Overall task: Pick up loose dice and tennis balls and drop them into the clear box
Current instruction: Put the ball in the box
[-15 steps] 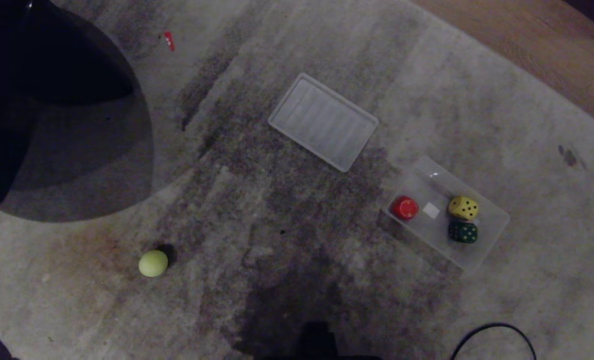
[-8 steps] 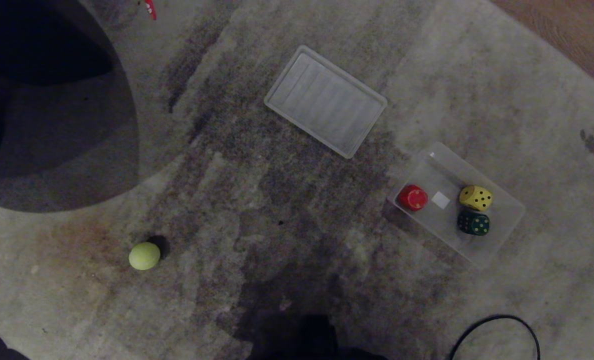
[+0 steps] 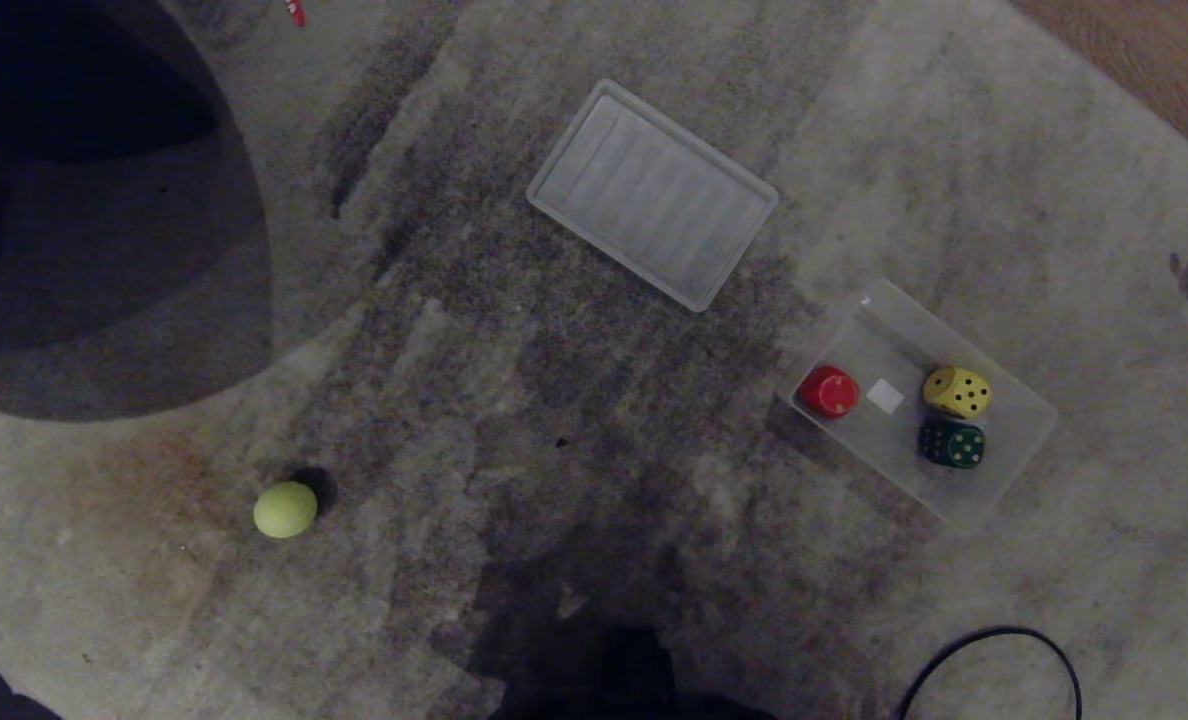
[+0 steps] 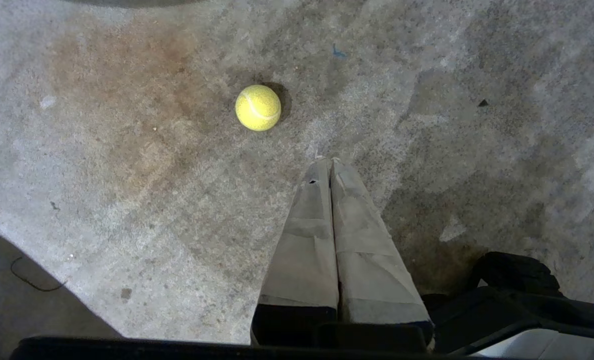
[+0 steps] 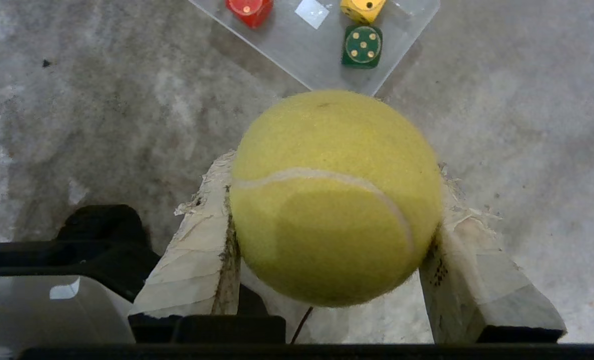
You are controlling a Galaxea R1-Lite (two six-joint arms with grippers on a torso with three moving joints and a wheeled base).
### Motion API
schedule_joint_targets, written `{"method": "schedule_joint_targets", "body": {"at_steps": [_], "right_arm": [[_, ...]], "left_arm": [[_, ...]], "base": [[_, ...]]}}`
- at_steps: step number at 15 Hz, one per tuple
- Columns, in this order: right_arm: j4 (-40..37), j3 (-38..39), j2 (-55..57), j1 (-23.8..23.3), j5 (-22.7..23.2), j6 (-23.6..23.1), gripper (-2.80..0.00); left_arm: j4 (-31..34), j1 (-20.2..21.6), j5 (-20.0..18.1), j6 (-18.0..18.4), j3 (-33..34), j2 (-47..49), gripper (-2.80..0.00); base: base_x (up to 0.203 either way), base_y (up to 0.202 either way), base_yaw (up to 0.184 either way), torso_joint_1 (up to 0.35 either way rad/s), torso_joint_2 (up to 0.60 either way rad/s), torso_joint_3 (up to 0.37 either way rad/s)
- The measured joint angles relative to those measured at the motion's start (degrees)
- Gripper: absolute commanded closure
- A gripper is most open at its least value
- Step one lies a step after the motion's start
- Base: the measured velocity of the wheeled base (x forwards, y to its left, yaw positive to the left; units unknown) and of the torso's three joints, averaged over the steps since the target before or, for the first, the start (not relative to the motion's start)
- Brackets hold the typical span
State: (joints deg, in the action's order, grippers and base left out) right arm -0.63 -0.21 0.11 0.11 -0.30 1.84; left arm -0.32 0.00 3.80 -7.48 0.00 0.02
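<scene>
Right tool (image 5: 334, 220) grips tennis ball (image 5: 334, 197) | left tool (image 4: 330, 162) closed | clear box (image 3: 1029, 425) on open surface (image 3: 574, 400)

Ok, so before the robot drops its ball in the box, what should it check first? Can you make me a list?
1. Ball held: ok. The right gripper clamps a tennis ball between both fingers.
2. Clear box open: ok. Its lid lies apart on the surface.
3. Room inside: ok. Only the red piece, yellow die and green die sit there.
4. Gripper over the box: not ok, the box lies ahead of it.
5. Left gripper free: ok, shut and empty near the loose ball.
</scene>
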Motion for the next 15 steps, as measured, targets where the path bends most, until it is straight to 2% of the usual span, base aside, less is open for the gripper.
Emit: {"method": "schedule_joint_targets", "body": {"at_steps": [4, 8, 12, 15], "right_arm": [[-6.72, -6.27, 3.85, -0.22, -2.75, 2.40, 0.00], [-6.81, -15.15, 19.47, -0.43, -3.46, 8.57, 0.00], [4.26, -18.83, 41.05, -0.80, -4.15, 13.26, 0.00], [19.89, -20.05, 60.51, -1.02, -5.97, 16.03, 0.00]], "left_arm": [[-0.03, 0.00, 0.00, -0.02, 0.00, 0.00, 0.00], [-0.03, 0.00, 0.02, -0.02, 0.00, 0.00, 0.00], [-0.03, 0.00, 0.02, -0.01, 0.00, 0.00, 0.00], [-0.03, 0.00, 0.03, -0.02, 0.00, 0.00, 0.00]], "base": [[0.000, 0.000, 0.000, 0.000, 0.00, 0.000], [0.000, 0.000, 0.000, 0.000, 0.00, 0.000], [0.000, 0.000, 0.000, 0.000, 0.00, 0.000], [0.000, 0.000, 0.000, 0.000, 0.00, 0.000]]}}
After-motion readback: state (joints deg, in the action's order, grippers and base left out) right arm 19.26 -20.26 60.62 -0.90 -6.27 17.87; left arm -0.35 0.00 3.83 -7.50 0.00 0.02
